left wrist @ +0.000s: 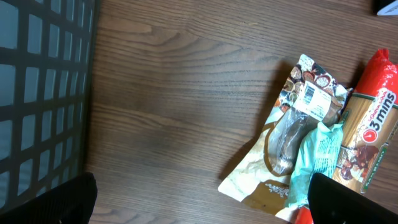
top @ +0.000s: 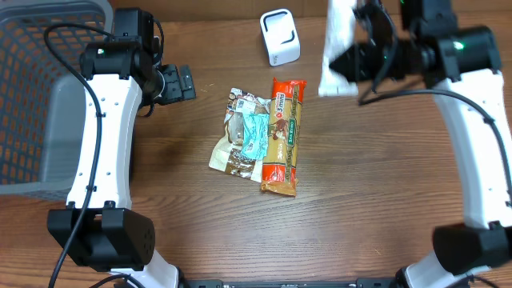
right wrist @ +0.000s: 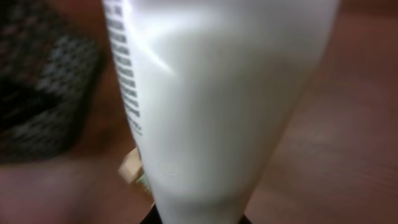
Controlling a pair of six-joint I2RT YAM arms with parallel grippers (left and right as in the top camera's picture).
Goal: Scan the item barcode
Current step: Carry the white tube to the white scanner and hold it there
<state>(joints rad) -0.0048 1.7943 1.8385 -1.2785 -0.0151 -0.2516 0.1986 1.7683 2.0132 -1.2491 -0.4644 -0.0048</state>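
Now, at the desk's far edge, the right claw pinches a white tube beside the scanner; the left claw is spread over bare wood near the basket.

Overhead camera: fixed above the table, facing straight down. It stands far enough off to take in both arms, and the pasta packet lies near frame centre.

Left wrist camera: positioned left of the pasta packet, low over the wood and angled down. The packet sits at the frame's right edge and the basket wall at its left. The left gripper shows only as dark finger ends, wide apart, in the lower corners. Shared with overhead: pasta packet, basket.

Right wrist camera: in overhead terms, above and right of the pasta packet. It is very close to the white tube, which fills a blurred frame. Shared with overhead: white tube.
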